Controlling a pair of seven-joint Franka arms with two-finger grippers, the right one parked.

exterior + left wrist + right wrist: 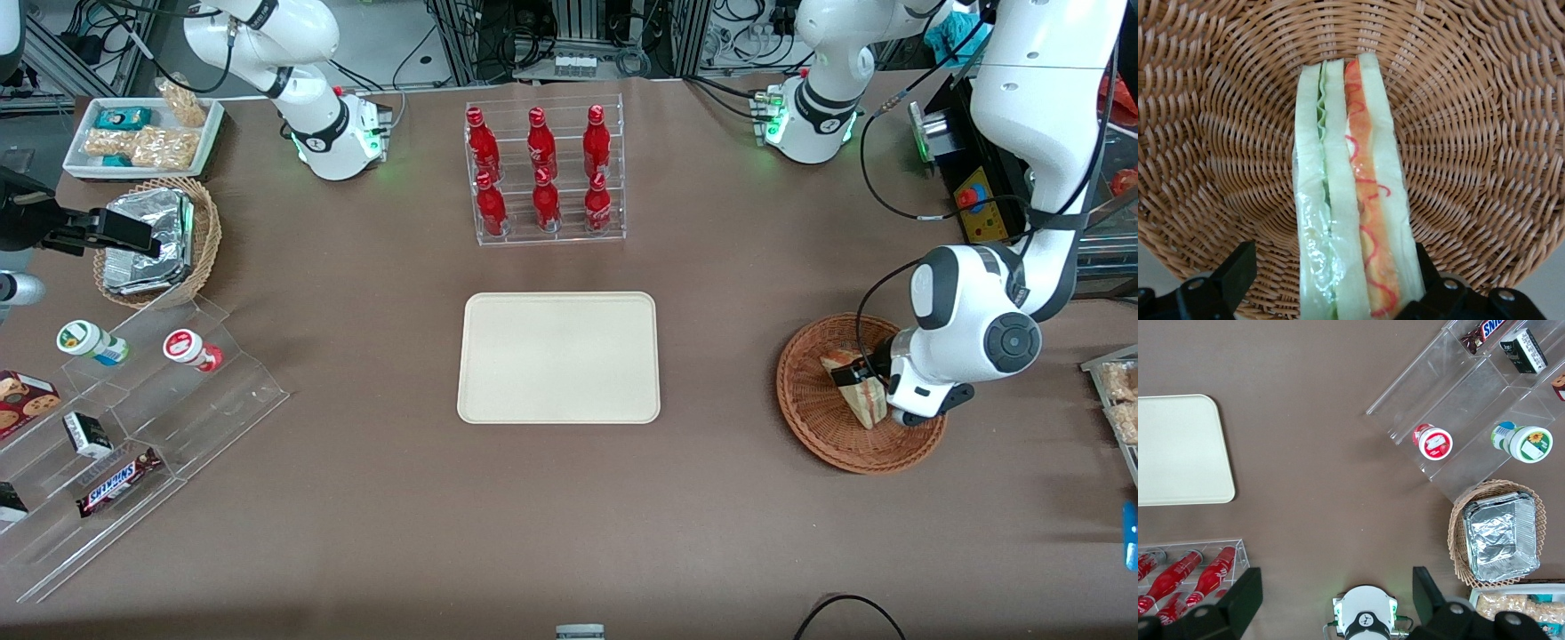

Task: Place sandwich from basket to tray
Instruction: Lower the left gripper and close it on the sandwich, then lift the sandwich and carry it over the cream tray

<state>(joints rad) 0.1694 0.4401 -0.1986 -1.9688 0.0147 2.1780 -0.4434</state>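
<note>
Legible text: one item. The candy bar (118, 481) on the lowest step of the clear rack (222, 391), at the parked arm's end of the table and near the front camera, reads "SNICKERS" in blue letters on a brown wrapper. The red bottles (538, 169) carry white script too small to read. My gripper (1331, 267) is in the basket (1485, 133), fingers spread either side of the sandwich (1351, 200); its wrap shows no label.
</note>
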